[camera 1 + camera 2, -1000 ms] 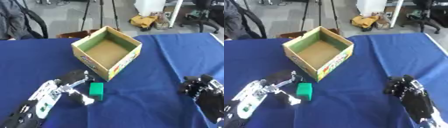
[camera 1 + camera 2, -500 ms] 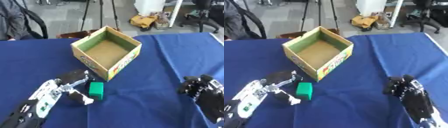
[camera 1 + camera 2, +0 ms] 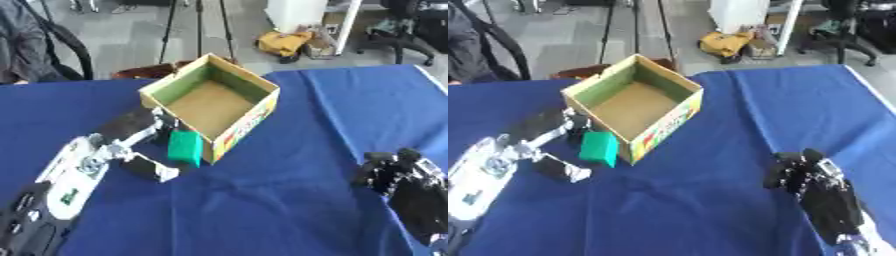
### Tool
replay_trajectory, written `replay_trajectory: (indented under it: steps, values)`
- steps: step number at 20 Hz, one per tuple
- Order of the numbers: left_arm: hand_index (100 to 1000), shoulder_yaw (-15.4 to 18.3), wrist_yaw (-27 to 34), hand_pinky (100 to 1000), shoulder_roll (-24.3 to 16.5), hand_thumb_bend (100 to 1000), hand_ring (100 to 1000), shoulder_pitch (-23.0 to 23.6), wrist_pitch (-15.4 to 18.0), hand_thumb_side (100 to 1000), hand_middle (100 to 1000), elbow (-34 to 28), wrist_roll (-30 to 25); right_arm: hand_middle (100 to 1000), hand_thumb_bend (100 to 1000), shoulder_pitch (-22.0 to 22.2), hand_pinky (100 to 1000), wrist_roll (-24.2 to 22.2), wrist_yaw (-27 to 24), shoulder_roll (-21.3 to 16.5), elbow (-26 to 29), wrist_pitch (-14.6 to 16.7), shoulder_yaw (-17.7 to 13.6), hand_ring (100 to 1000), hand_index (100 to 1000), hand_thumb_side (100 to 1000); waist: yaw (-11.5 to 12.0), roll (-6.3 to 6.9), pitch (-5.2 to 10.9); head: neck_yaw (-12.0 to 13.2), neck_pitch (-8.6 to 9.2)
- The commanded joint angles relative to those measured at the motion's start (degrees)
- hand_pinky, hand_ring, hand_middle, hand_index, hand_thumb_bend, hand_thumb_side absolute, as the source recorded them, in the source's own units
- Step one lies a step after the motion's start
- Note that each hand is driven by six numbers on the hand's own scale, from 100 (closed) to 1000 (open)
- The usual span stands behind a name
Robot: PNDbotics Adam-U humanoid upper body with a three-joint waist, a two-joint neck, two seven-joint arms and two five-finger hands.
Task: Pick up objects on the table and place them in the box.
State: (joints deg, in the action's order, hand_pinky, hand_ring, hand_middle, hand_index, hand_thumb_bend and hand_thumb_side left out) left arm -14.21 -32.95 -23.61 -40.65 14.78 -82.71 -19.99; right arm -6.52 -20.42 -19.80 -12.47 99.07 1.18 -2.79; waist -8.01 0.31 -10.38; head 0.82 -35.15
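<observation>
An open cardboard box [image 3: 248, 124] with a green-lined rim stands on the blue table, and nothing shows inside it. A small green block [image 3: 185, 146] hangs against the box's near-left wall, just below the rim. My left hand [image 3: 121, 145] comes in from the lower left and pinches the block, with fingers [image 3: 133, 125] above it and the thumb [image 3: 154, 171] below. My right hand [image 3: 802, 171] hovers at the right above the cloth, relaxed and holding nothing, well away from the box.
Blue cloth [image 3: 289, 200] covers the table. Beyond the far edge are a tripod [image 3: 199, 30], a yellow thing on the floor [image 3: 282, 42] and an office chair [image 3: 402, 30]. A dark chair [image 3: 61, 50] stands at the far left.
My left hand has carried the green block up off the cloth and toward the box's near-left wall. The right hand and the box have stayed in place.
</observation>
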Motion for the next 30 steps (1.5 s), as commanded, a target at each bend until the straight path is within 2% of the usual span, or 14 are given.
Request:
replay_trajectory:
  steps: [1,4,8,12,14,16,18,19,20,21,22,25,29,30]
  values:
    - [500,2.28,5.36,368,-2.27,100,542,-3.66,-3.71,294,252,-0.62,0.21,564,100,-0.35,643,-0.34,0.1,-1.28,0.44,-0.03,-0.04,581,747,922,-0.46,0.06,1.14,0.26,0.79]
    - [503,3.7,6.08,370,-0.97,100,551,-7.46,-7.15,319,254,5.66,2.45,564,100,-0.62,644,-0.71,0.02,-1.36,0.41,-0.1,0.33,582,747,921,-1.5,0.21,1.09,0.95,1.29]
    - [512,5.88,1.49,383,2.48,100,568,-12.02,-9.55,302,266,18.54,8.15,564,100,-1.62,644,-1.49,-0.02,-1.36,0.43,-0.29,1.16,582,747,924,-4.1,0.62,0.31,2.7,2.67]
    - [528,8.49,-5.7,402,5.07,100,580,-15.23,-9.21,286,284,30.69,15.05,564,100,-3.15,644,-2.66,0.02,-1.15,0.38,-0.73,2.42,582,747,934,-7.86,1.38,-0.95,4.83,4.72]
    - [535,9.28,-8.54,408,5.58,100,583,-16.11,-8.13,272,291,34.29,17.57,564,100,-3.72,644,-3.18,0.18,-0.99,0.3,-0.97,2.93,582,747,936,-9.31,1.77,-1.39,5.28,5.53]
    - [577,9.64,-11.19,448,5.84,100,613,-16.71,-7.29,209,336,36.48,19.25,564,100,-4.15,644,-3.55,0.25,-0.91,0.27,-1.13,3.25,582,747,938,-10.24,2.12,-1.69,5.56,5.96]
    - [647,9.62,-14.33,534,6.0,114,683,-17.12,-6.53,420,433,37.29,20.26,564,100,-4.35,644,-3.75,0.31,-0.88,0.22,-1.25,3.39,582,747,940,-10.64,2.38,-1.83,5.62,6.03]
    - [715,9.54,-15.92,596,6.04,291,743,-17.23,-6.17,612,509,37.4,20.48,564,100,-4.39,644,-3.8,0.34,-0.88,0.19,-1.29,3.41,582,747,940,-10.7,2.47,-1.84,5.62,6.03]
    - [744,9.43,-17.78,640,5.99,396,776,-17.35,-5.87,725,559,37.44,20.38,564,100,-4.41,644,-3.83,0.37,-0.89,0.16,-1.34,3.42,582,747,940,-10.71,2.57,-1.8,5.63,6.0]
    - [750,9.46,-19.65,663,5.96,444,793,-17.42,-5.71,829,587,37.43,20.2,564,100,-4.42,644,-3.86,0.39,-0.91,0.14,-1.38,3.44,582,747,939,-10.71,2.64,-1.74,5.64,5.99]
    - [751,9.48,-21.46,674,5.98,471,804,-17.44,-5.58,894,595,37.52,19.7,564,100,-4.43,644,-3.88,0.37,-0.92,0.12,-1.41,3.44,582,747,939,-10.7,2.68,-1.64,5.64,6.0]
    - [763,9.88,-25.17,717,6.03,535,842,-17.42,-5.18,1000,638,37.7,17.91,564,100,-4.4,644,-3.91,0.24,-0.98,0.1,-1.47,3.41,582,747,936,-10.63,2.71,-1.35,5.52,6.09]
    - [760,10.4,-27.19,747,5.81,518,865,-17.11,-5.37,1000,682,36.73,17.97,564,100,-4.24,645,-3.88,-0.02,-1.08,0.11,-1.45,3.3,582,747,931,-10.38,2.5,-0.96,5.27,6.22]
    - [750,10.58,-26.8,742,5.71,489,863,-16.99,-5.32,963,671,36.0,18.59,564,100,-4.16,645,-3.84,-0.09,-1.09,0.12,-1.43,3.23,582,747,930,-10.18,2.4,-0.84,5.14,6.2]
